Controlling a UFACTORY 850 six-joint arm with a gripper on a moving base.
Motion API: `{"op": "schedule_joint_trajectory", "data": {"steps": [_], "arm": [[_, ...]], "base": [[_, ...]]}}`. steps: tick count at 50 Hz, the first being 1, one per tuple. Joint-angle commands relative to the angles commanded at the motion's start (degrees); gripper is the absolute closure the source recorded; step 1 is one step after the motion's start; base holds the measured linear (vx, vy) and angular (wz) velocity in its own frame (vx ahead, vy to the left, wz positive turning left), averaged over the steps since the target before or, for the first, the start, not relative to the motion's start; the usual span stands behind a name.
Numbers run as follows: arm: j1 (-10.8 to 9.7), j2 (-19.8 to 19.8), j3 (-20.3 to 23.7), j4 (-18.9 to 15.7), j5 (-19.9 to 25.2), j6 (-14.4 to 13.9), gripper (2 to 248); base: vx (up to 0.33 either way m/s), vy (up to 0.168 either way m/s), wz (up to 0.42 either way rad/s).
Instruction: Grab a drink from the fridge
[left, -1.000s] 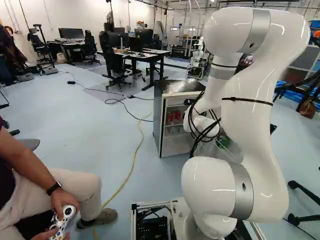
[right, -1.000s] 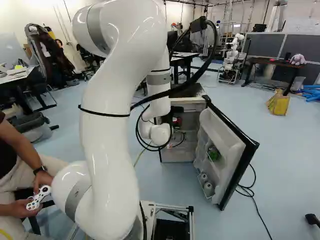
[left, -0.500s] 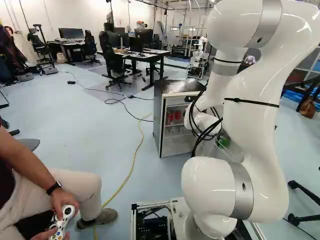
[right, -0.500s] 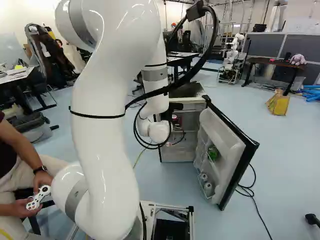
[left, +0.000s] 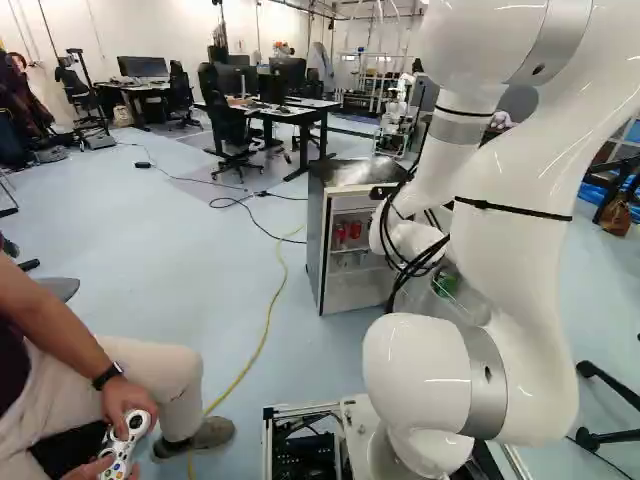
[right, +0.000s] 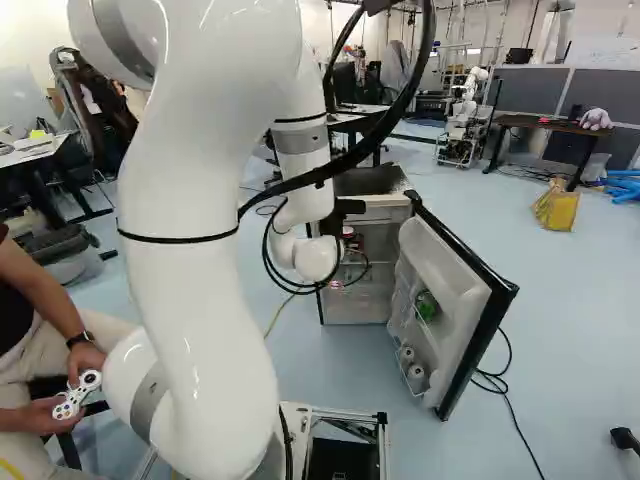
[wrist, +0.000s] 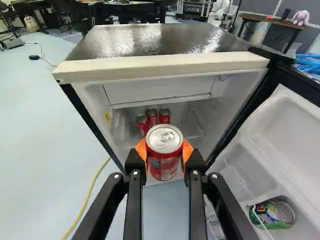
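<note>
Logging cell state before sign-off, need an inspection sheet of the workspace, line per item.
Surface: pale blue floor under the fridge; fridge top dark and shiny.
Job's things: red can upright in the grip; three red cans on the shelf; green can in the open door.
Clutter: yellow bag on the floor beyond the door.
Gripper: shut on the red can, an orange pad on each side.
Cables: yellow cable beside the fridge; black cable by the door.
Surroundings: another robot and desks behind.
</note>
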Motion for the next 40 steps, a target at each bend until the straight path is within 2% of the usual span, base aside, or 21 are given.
{"op": "schedule_joint_trajectory", "data": {"steps": [40], "arm": [[0.6, 5.8, -0.1, 0.0, -9.9, 0.0, 162]], "base": [[0.000, 0.000, 0.000]]}}
